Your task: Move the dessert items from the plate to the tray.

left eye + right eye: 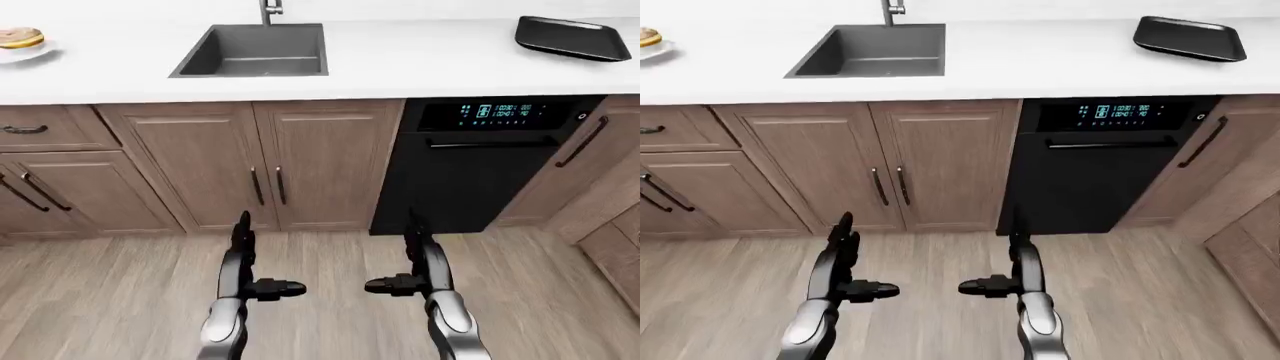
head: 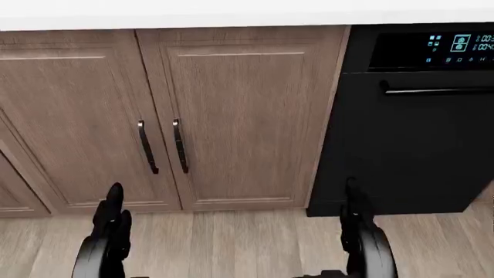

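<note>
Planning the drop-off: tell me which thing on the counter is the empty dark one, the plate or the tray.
The tray, at the counter's right end above the dishwasher: black, rectangular, nothing in it. The plate at the left edge is white and holds a donut.

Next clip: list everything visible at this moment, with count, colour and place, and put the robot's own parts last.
Glazed donut: one, tan, on the plate, far left of the left-eye view.
White round plate: one, on the counter's left edge, partly cut off.
Dark rectangular tray: one, black, on the counter at top right, empty.
White countertop: one, across the top.
Grey sink basin: one, set in the counter left of centre, metal faucet above it.
Wooden cabinets: brown, dark handles, under the counter.
Black dishwasher: one, lit display, right of the double doors.
Wood-plank floor: light brown, below.
Left hand: dark, open, empty, over the floor.
Right hand: dark, open, empty.
</note>
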